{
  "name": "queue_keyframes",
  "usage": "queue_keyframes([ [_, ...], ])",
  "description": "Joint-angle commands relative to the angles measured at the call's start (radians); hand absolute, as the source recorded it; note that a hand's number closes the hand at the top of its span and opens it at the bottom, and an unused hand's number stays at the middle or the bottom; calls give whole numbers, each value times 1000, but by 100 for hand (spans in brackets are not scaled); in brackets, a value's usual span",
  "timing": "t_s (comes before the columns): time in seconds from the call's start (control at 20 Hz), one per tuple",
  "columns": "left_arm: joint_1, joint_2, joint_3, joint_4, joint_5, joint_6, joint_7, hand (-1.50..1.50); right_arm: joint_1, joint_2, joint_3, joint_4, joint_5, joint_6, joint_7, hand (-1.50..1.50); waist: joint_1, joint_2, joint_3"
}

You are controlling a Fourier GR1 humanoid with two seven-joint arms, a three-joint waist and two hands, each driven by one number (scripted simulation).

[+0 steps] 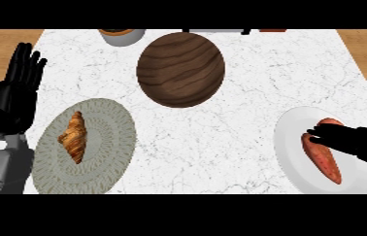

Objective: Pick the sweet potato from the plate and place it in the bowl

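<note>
Nearest to the camera, at the left edge of the counter [251, 109], the left hand [18, 92] is resting with its fingers straight and pointing up, and it is holding nothing. Just beside it, at the near left corner, a grey textured plate [108, 133] is carrying a croissant [73, 137]. At the far edge, a little left of the middle, a small light cup [122, 37] is showing only partly. Next to it, toward the middle of the far side, the dark wooden bowl [180, 69] is standing with nothing visible in it.

At the right edge, the white plate [290, 152] is holding the sweet potato [323, 157]. Its long axis is running from the far side to the near side, slightly slanted, with the near end pointing toward the near right corner. The right hand [342, 139] is coming in from the right edge and is lying over the far half of the sweet potato, across its long axis. Its fingers are pointing left, nearly straight, over the sweet potato, but whether they are already closing round it I cannot tell.

I am judging that the right hand is clearly the nearer one, so the grasp belongs to it. The bowl is lying to the left and farther away from this plate, well apart, and the white marbled surface between them is carrying nothing, so the carrying path seems free.
</note>
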Motion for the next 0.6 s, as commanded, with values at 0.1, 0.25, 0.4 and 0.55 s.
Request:
queue_keyframes([
  [0.1, -51, 26, 40, 57, -1, -29, 13, 0, -20, 78, 16, -2, 70, 42, 8, -150, -4, 0, 0],
  [0.25, 77, 0, 49, -17, 17, -62, -54, 0, -21, 84, -3, 92, 91, -11, -50, -150, 1, -1, 0],
  [0.4, 15, -3, 19, -84, -15, -14, 71, 0, -72, 128, 2, 210, 139, -35, -66, -150, 1, 0, 0],
  [0.55, -26, 1, 54, 44, -12, -49, -13, 0, -109, 153, -5, 158, 175, 29, 9, -150, -3, 0, 0],
])
